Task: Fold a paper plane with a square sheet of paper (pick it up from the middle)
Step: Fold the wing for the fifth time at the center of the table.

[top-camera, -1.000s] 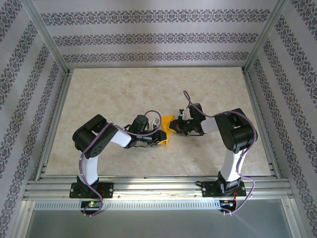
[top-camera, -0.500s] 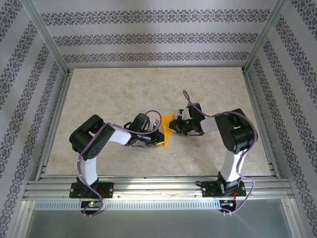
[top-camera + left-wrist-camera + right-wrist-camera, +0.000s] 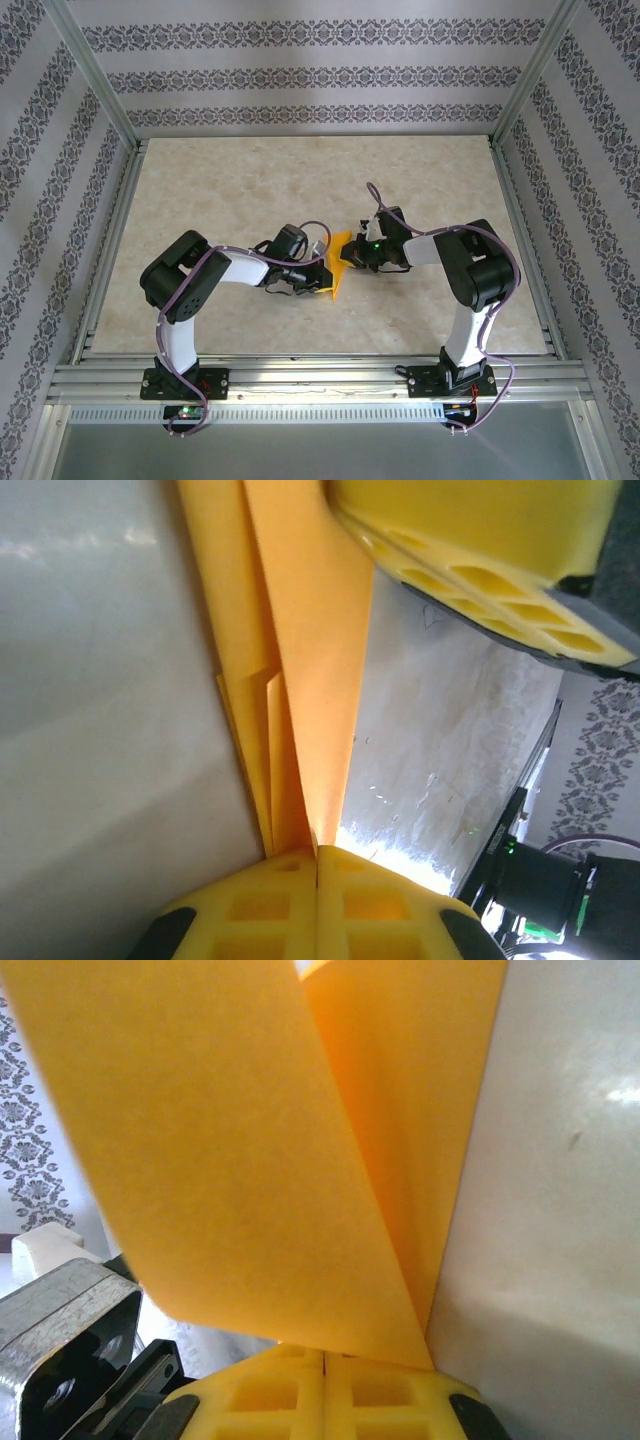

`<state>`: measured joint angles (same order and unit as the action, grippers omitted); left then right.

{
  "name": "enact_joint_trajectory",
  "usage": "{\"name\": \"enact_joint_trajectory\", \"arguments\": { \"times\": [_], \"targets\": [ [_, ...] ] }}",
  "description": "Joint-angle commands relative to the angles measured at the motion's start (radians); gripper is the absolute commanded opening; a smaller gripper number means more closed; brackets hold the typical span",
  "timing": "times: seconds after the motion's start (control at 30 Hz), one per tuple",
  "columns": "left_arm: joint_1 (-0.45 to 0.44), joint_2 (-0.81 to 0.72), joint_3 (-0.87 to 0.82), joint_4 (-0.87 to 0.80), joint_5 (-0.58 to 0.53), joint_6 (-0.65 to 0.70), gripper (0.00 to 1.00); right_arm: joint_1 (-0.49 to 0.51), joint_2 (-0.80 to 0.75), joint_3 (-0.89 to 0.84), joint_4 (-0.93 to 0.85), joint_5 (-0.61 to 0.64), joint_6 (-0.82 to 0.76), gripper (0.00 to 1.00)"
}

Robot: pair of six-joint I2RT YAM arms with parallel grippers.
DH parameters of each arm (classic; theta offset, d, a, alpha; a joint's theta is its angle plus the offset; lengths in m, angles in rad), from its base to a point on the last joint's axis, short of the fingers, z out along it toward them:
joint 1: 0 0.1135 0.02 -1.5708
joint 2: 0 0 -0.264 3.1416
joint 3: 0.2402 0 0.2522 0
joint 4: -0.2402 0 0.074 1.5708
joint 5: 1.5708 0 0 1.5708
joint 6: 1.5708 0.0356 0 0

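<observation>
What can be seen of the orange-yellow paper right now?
The paper is thin, plain orange-yellow and folded into overlapping layers with sharp creases, narrowing to a point at its near end. It is held edge-up between the arms, near the middle of the table. The left gripper and right gripper are each shut on it.

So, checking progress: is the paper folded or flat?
Folded: the paper shows layered flaps along a crease, pinched by the left gripper and right gripper.

Orange-yellow folded paper [image 3: 337, 272], yellow left pincer pads [image 3: 270, 915], beige marbled table [image 3: 250, 190], grey floral-striped walls [image 3: 300, 75], white-and-black arms [image 3: 180, 340]
</observation>
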<state>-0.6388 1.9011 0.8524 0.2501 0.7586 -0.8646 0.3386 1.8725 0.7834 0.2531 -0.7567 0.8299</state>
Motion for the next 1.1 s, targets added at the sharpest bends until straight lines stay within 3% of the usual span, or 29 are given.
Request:
{"name": "enact_joint_trajectory", "arguments": {
  "times": [0.0, 0.13, 0.57, 1.07],
  "targets": [
    [-0.027, -0.02, 0.005, -0.202, -0.007, 0.07, 0.03, 0.014, 0.02, -0.009, -0.081, 0.095, -0.026, 0.03],
    [-0.032, -0.018, 0.013, -0.219, 0.014, 0.078, 0.11, 0.013, 0.019, -0.004, -0.093, 0.099, -0.029, 0.03],
    [-0.037, -0.03, 0.021, -0.266, -0.018, 0.105, 0.07, 0.014, 0.026, -0.003, -0.104, 0.105, -0.029, 0.03],
    [-0.036, -0.182, -0.023, -0.209, -0.135, 0.088, 0.38, 0.016, 0.024, 0.003, -0.112, 0.106, -0.029, 0.02]
  ]
}}
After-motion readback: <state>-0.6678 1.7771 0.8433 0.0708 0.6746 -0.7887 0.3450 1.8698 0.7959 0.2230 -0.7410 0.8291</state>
